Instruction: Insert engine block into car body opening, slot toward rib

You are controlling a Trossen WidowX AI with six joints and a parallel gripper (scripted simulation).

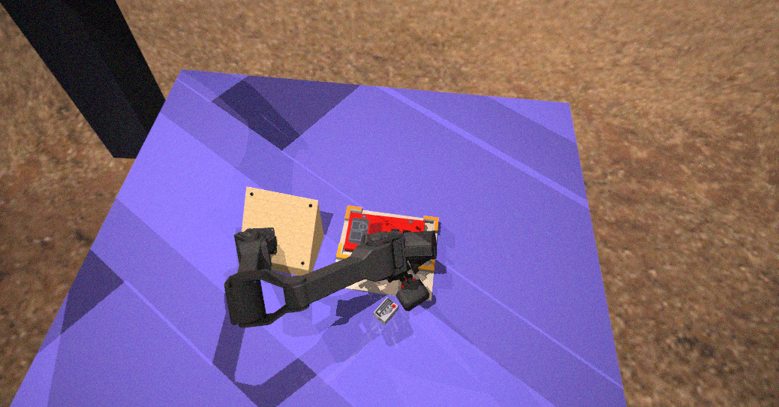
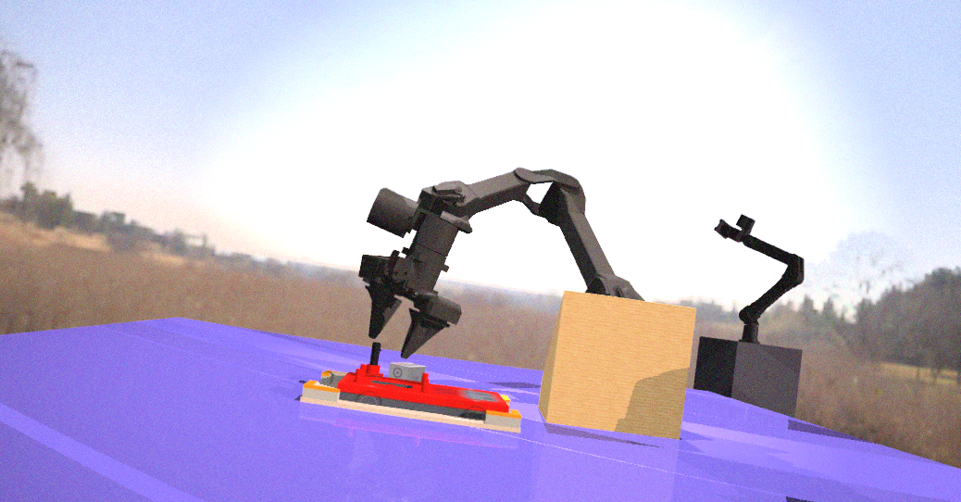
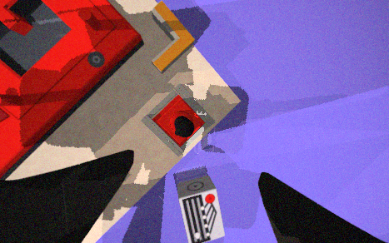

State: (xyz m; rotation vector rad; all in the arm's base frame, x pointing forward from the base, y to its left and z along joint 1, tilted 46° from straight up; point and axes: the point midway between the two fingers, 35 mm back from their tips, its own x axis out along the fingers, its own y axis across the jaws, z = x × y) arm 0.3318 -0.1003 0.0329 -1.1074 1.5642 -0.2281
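Note:
The engine block (image 1: 386, 310) (image 2: 406, 371) (image 3: 201, 216) is a small light grey block with black stripes and a red dot on top. It rests on the table just off the tray's edge, outside the car body. The red car body (image 1: 386, 221) (image 2: 463, 395) (image 3: 3, 137) sits in the tray. Its opening (image 3: 41, 37) is empty, with a red rib jutting in from one side; the arm hides it in the top view. My gripper (image 2: 388, 346) (image 3: 196, 166) is open and empty, above the tray's edge and near the block. The block shows low between the fingers in the wrist view.
The cream tray (image 1: 365, 284) (image 2: 430, 418) (image 3: 112, 125) has orange corner pieces. A red square part (image 3: 166, 118) with an upright black knob (image 2: 375, 354) (image 3: 184, 126) stands at its corner, close to the fingers. A wooden box (image 1: 283, 213) (image 2: 625, 364) stands beside the tray.

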